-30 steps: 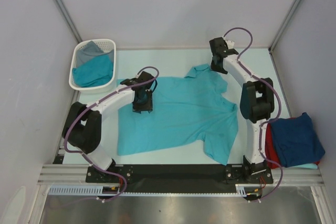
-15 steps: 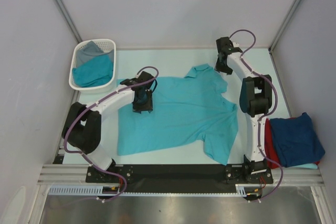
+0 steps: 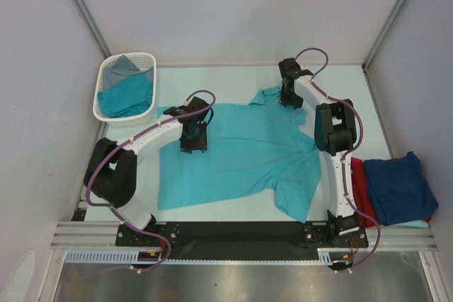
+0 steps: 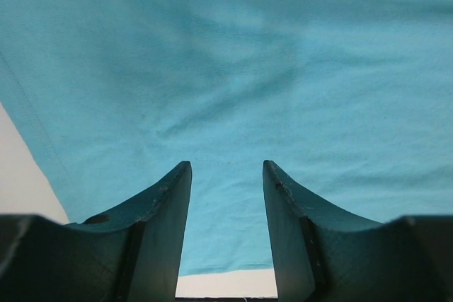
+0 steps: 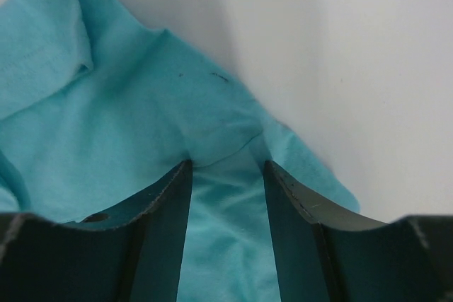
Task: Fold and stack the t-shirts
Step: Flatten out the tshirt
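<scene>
**Work item.** The teal shirt lies spread out flat in the middle of the bench, with its collar toward the right. Shallow creases run across the cloth. One part at the near right reaches closer to the arm bases than the rest.

**Left jaws.** The left arm curves in from the near left. Its jaws sit over the left part of the teal shirt, pointing down at it. In the left wrist view the two fingers stand partly apart, about halfway. Only flat teal cloth shows in the gap, and nothing is clamped. A strip of bare bench shows at the left edge of that view.

**Right jaws.** The right arm reaches to the far side, placing its jaws at the collar end of the shirt. In the right wrist view the fingers are likewise about half open. Their tips are at a rumpled edge of the teal cloth, beside bare bench. Cloth lies across the gap, but the jaws are not closed on it.

**Other items.**
- A white basket at the far left holds a teal garment and a grey garment.
- At the near right, a folded navy shirt rests on a red shirt.
</scene>
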`<state>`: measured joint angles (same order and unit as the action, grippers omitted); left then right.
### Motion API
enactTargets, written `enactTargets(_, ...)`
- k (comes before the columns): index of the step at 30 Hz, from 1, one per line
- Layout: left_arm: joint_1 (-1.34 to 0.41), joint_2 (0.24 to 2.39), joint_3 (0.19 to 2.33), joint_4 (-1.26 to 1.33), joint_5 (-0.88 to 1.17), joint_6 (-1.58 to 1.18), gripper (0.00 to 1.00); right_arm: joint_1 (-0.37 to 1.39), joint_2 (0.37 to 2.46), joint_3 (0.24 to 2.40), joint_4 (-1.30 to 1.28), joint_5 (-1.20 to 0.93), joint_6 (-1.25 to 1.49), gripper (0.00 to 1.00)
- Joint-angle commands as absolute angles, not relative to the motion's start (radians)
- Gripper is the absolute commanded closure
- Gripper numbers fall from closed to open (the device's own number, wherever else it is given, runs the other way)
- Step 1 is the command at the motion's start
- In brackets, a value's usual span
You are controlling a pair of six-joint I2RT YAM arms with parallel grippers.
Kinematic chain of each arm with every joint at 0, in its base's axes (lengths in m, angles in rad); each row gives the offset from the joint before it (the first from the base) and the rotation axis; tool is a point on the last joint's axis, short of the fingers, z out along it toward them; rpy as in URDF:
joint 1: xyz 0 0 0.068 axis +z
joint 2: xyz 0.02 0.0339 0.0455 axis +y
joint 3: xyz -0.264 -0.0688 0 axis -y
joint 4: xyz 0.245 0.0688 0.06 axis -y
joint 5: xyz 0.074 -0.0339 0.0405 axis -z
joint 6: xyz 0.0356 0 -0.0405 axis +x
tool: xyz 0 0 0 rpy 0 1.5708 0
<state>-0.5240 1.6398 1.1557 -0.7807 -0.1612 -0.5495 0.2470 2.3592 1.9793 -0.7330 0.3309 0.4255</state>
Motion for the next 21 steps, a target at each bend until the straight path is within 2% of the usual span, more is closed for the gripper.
enactTargets(1, -0.534, 1.629, 1.155, -0.781, -0.163, -0.561, 0.5, 0.241, 2.387, 2.039, -0.741, 0.336, 0.413, 0.49)
enactTargets(4, -0.534, 1.629, 1.154, -0.779, -0.163, -0.56, 0.5, 0.239, 2.402, 2.046, -0.742, 0.333, 0.413, 0.58)
enactTargets(5, -0.534, 1.629, 1.152, -0.779, -0.163, -0.56, 0.5, 0.238, 2.404, 2.048, -0.744, 0.334, 0.414, 0.68)
enactTargets(7, -0.535, 1.631, 1.152, -0.781, -0.163, -0.56, 0.5, 0.236, 2.41, 2.048, -0.745, 0.334, 0.416, 0.81)
enactTargets(8, -0.534, 1.632, 1.152, -0.781, -0.163, -0.56, 0.5, 0.235, 2.413, 2.051, -0.749, 0.336, 0.417, 0.92)
enactTargets(10, -0.534, 1.637, 1.154, -0.778, -0.163, -0.558, 0.5, 0.23, 2.419, 2.052, -0.749, 0.337, 0.419, 0.99)
enactTargets(21, -0.535, 1.666, 1.173, -0.782, -0.16, -0.552, 0.5, 0.164, 2.453, 2.124, -0.785, 0.364, 0.449, 1.0)
